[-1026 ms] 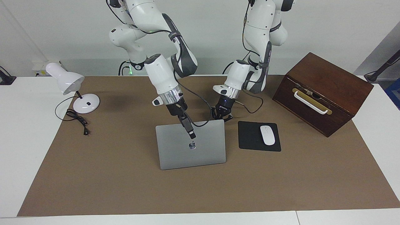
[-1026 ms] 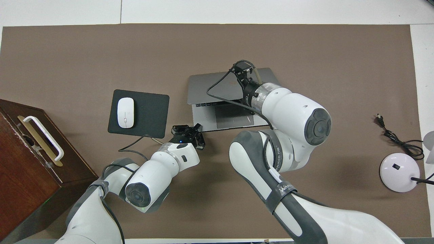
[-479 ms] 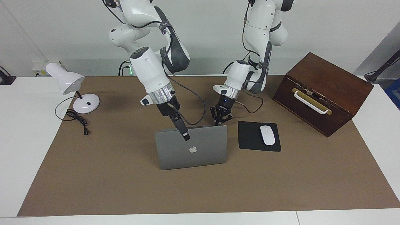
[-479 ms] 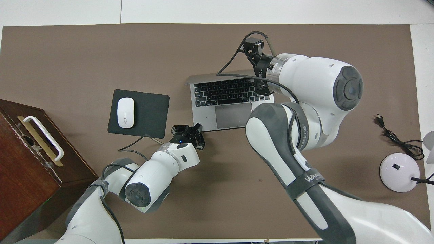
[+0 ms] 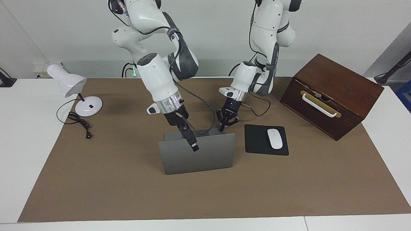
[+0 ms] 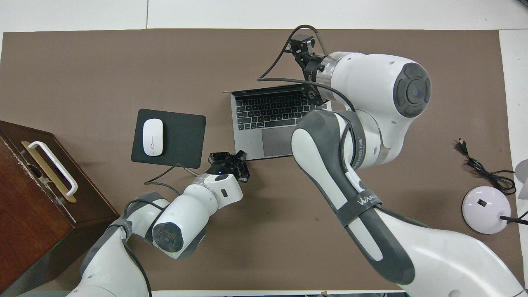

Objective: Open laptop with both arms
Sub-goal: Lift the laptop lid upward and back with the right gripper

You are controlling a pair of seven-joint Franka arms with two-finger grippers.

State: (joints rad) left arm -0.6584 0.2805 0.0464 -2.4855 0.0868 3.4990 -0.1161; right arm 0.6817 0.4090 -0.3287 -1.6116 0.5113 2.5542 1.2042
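Since the job is opening the laptop (image 5: 196,157) with both arms, the setup makes sense to me. It sits in the middle of the facing view with its lid about upright, back toward the camera. From overhead the keyboard is in plain sight just above the frame's centre.

Going across the facing view, the white lamp (image 5: 69,84) at the edge is just bystanding. Next is the right gripper (image 5: 193,146), hanging at the lid's top edge and lying over the lid's back. I'd guess it's there to swing the lid. I honestly can't tell how its jaws stand, but they don't pinch the edge.

Then comes the left gripper (image 5: 224,125), fully closed with nothing in it. Its tips are down at the corner of the laptop's base, probably pinning it so it won't slide or tip. After that come the mouse pad (image 5: 257,141) with the mouse (image 5: 275,138), and the wooden box (image 5: 334,93).

Hidden stuff: the screen shows in neither view, and from overhead the lid is only a thin line. The right arm's bulk covers one end of the keyboard deck.
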